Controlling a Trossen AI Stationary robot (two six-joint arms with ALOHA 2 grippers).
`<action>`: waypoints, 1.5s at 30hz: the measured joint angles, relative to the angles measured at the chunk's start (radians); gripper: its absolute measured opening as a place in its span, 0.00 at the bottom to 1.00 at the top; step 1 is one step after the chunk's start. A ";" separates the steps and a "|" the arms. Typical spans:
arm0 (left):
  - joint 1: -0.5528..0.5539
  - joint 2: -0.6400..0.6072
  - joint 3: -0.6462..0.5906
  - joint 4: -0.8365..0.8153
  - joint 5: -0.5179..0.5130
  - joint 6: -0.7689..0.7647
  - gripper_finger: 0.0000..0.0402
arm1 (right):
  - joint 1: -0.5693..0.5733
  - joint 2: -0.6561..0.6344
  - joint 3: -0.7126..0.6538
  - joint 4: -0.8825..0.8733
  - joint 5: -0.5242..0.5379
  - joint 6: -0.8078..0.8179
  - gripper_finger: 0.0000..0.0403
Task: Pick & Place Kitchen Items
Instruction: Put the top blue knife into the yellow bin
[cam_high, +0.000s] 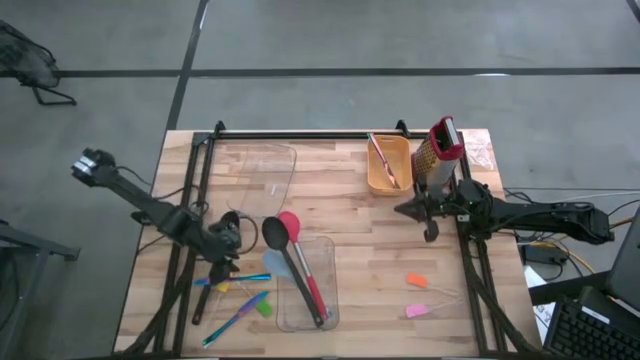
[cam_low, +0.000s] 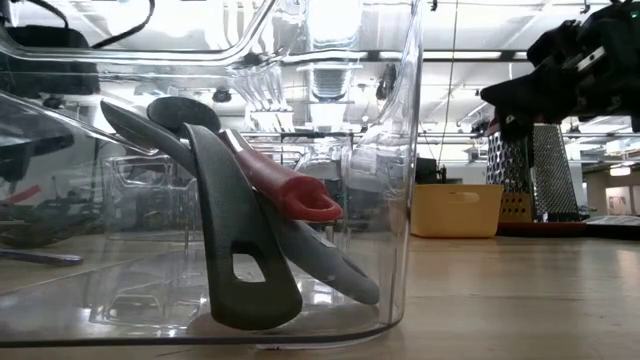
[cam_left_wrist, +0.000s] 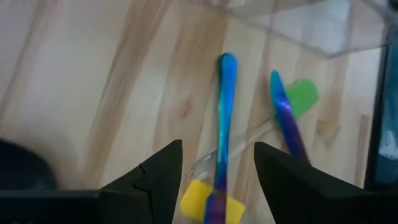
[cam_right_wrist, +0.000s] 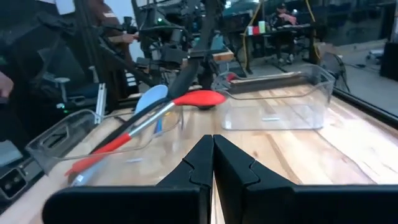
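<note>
While the high view lays out the whole wooden table (cam_high: 350, 250), only the left wrist view shows the left gripper (cam_left_wrist: 217, 171) closely: its fingers stand apart, straddling a thin blue stick (cam_left_wrist: 225, 118) without closing on it. A yellow chunk (cam_left_wrist: 200, 200) lies at the bottom centre of that frame, and a second purple-blue stick (cam_left_wrist: 285, 115) with a green chunk (cam_left_wrist: 303, 96) sits to the upper right. Seen from above, that gripper (cam_high: 228, 262) is at lower left, just beside a clear plastic bin (cam_high: 330, 290) holding a red spoon (cam_high: 300, 262), a black spoon (cam_high: 285, 258) and a light-blue spoon (cam_high: 272, 265). The low view shows the black spoon's handle (cam_low: 240, 250) leaning inside the bin. The right gripper (cam_high: 431, 232), at right centre, has its fingers (cam_right_wrist: 239, 168) pressed together, holding nothing. Orange (cam_high: 416, 282) and pink (cam_high: 417, 311) chunks lie at lower right.
</note>
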 joint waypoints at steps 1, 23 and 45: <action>-0.009 0.013 0.002 0.011 -0.003 -0.005 0.51 | 0.006 -0.001 0.000 0.000 0.003 -0.011 0.02; -0.096 0.105 0.003 0.109 -0.012 -0.087 0.51 | 0.217 -0.082 0.000 -0.033 0.469 -0.142 0.02; -0.151 0.444 0.035 0.171 -0.030 -0.019 0.51 | 0.217 -0.098 0.000 -0.194 0.467 -0.030 0.02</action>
